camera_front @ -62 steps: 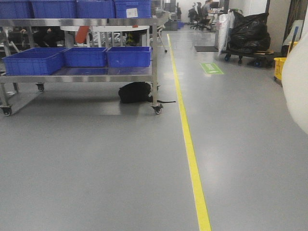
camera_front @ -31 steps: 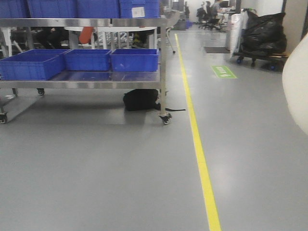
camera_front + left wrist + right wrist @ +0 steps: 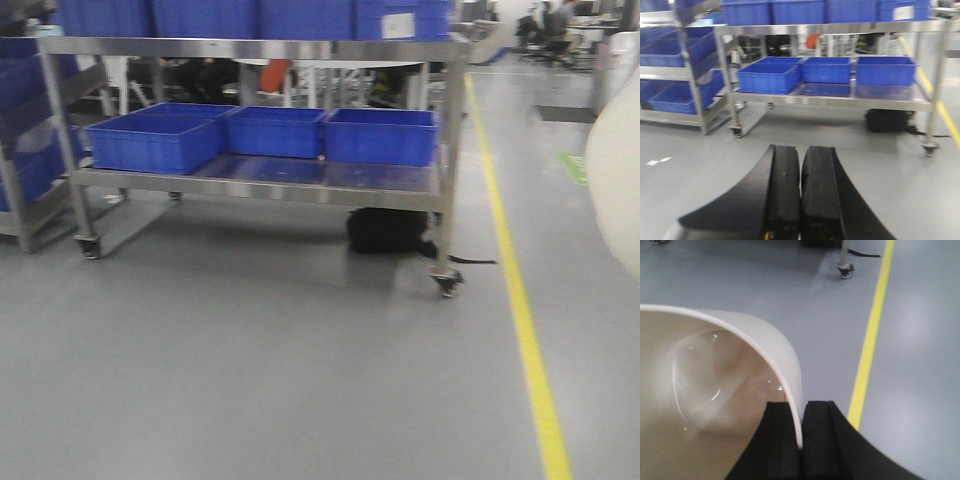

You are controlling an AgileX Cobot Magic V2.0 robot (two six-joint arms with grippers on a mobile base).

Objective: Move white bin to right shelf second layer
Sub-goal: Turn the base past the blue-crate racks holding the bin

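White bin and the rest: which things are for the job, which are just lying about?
For the job: glossy cream-white plastic bin; right pincer gripping its rim; steel wheeled shelf.
Lying about: blue plastic crates; black bag; yellow floor line.

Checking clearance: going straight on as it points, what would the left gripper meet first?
After open floor, the left gripper likely meets the steel cart, around its middle blue crate; depth unclear.

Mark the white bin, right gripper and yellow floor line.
white bin [image 3: 725, 380], right wrist view, inner wall
right gripper [image 3: 802, 412], right wrist view, between its fingertips
yellow floor line [image 3: 529, 350], front view, mid-stripe
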